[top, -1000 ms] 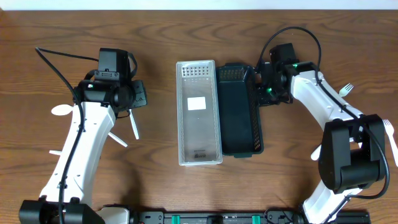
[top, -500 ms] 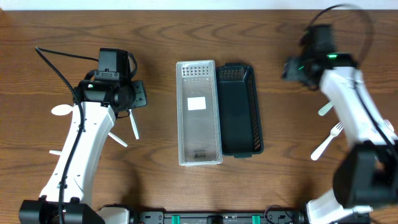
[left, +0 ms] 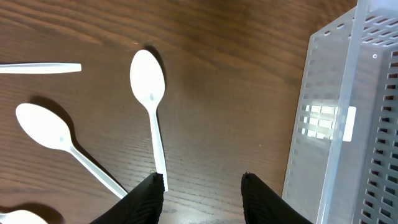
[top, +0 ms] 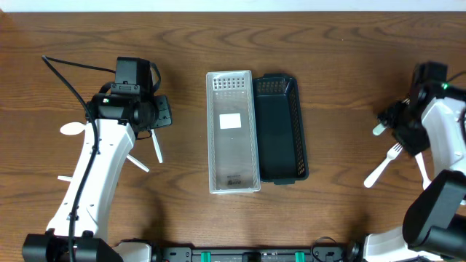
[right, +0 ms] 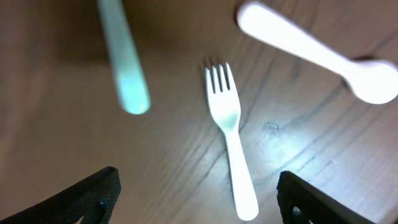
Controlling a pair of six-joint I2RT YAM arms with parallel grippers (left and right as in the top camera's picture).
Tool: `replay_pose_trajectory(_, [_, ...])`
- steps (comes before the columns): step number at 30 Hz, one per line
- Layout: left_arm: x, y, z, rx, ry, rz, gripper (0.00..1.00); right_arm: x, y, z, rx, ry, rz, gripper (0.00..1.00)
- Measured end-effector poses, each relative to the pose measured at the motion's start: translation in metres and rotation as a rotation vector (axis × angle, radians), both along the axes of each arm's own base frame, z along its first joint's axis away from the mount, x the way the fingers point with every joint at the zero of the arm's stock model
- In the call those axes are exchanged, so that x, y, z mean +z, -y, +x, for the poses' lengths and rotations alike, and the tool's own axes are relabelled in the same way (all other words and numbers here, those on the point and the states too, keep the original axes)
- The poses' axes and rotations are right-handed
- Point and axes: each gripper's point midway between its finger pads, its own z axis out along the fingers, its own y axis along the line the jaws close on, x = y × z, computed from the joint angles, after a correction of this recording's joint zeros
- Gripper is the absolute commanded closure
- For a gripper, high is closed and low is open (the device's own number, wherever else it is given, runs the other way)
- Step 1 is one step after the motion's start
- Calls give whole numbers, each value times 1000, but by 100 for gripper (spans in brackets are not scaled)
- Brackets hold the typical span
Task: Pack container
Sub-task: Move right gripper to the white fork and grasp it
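Our left arm [top: 95,167] runs up from the near-left base, elbow bent, wrist turned toward centre. Left gripper [left: 202,193] points down, jaws parted, nothing between them. Our right arm [top: 440,124] sits along the far right edge, wrist angled inward. Right gripper [right: 198,199] faces down, jaws spread wide, empty. Right wrist view is blurred; its fingers [right: 93,193] show only as dark tips.

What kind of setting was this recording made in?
Probably a robot manipulation test bench rather than a real kitchen: a wood-grain table, a clear perforated bin beside a black basket, and loose cutlery such as a white plastic fork and a white plastic spoon.
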Motion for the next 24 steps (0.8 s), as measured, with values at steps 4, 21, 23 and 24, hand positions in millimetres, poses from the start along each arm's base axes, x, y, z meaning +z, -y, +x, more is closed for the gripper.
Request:
replay_pose_trajectory(4, [0, 0, 0, 0, 0, 0, 56, -23, -3, -12, 12, -22, 18, 16])
replay_pose_trajectory(21, [0, 0, 0, 0, -1, 0, 49, -79, -8, -18, 126, 53, 2, 28])
replay_pose_trajectory(23, [0, 0, 0, -2, -1, 1, 46, -80, -7, -15, 129, 68, -3, 41])
replay_pose_trajectory(24, [0, 0, 0, 0, -2, 0, 45, -80, -7, -15, 131, 69, -4, 50])
